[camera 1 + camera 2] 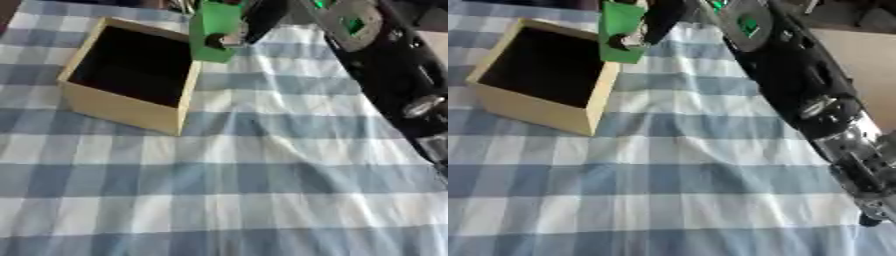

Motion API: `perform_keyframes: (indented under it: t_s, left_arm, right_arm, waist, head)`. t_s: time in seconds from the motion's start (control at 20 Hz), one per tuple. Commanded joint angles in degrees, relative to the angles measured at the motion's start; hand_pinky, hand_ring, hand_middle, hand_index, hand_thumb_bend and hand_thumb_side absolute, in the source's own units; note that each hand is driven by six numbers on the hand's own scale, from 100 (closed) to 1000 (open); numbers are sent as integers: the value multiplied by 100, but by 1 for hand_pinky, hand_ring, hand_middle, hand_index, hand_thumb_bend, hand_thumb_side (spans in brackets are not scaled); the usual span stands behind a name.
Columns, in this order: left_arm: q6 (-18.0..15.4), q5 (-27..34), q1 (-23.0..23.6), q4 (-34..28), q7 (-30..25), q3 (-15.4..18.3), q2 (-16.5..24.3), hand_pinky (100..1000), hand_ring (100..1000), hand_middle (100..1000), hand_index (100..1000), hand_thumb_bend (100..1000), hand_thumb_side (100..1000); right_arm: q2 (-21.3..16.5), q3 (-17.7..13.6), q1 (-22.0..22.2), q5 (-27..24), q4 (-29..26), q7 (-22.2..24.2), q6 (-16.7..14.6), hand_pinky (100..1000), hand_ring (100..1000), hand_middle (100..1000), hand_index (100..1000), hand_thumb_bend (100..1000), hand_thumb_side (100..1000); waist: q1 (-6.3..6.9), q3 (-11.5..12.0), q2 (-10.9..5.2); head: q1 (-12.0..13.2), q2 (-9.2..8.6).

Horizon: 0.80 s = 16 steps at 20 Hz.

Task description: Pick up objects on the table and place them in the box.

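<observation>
A green block-shaped object (210,30) hangs at the top of the view, just past the far right corner of the wooden box (118,107). My right hand (254,22) is shut on it, black fingers curled round its right side. The box is light wood with a dark inside, and I see nothing in it. It stands at the upper left on the checked cloth. My right arm (798,85) runs from the lower right edge up to the hand. The left hand does not show.
A blue and white checked cloth (227,190) covers the table, with a few creases near the middle. A bare tan surface (859,60) lies past the cloth's right edge.
</observation>
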Motion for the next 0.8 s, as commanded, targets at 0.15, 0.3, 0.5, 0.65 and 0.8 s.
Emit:
perform_keyframes:
  t_s: [0.15, 0.3, 0.5, 0.65, 0.8]
  left_arm:
    - [-12, 32, -103, -99, -44, -32, 62, 710, 600, 632, 706, 100, 896]
    - [-14, 54, -151, -99, -73, -57, 55, 710, 600, 632, 705, 100, 897]
    - [-17, 78, -200, -99, -105, -76, 41, 711, 600, 631, 705, 100, 897]
    - [-14, 94, -226, -99, -121, -89, 27, 711, 600, 631, 705, 100, 897]
    - [-10, 111, -249, -99, -138, -102, 6, 711, 600, 630, 705, 100, 897]
  right_arm:
    - [340, -298, -368, 151, 563, -273, 213, 688, 572, 305, 460, 100, 258]
    - [557, -375, -498, 230, 847, -455, 335, 684, 568, 301, 458, 100, 257]
    - [808, -424, -616, 304, 1110, -620, 467, 680, 562, 300, 458, 100, 256]
    - [959, -432, -652, 410, 1271, -717, 573, 676, 559, 299, 458, 100, 255]
    - [1113, -406, -629, 541, 1414, -756, 631, 675, 562, 302, 459, 100, 255]
  waist:
    - [-89, 92, -125]
    - [-123, 161, -86]
    - [-162, 268, -47]
    - [-184, 317, -33]
    - [-199, 351, -23]
  head:
    - [-123, -87]
    - [-182, -96]
    - [-241, -104]
    - [-272, -107]
    - [-295, -106]
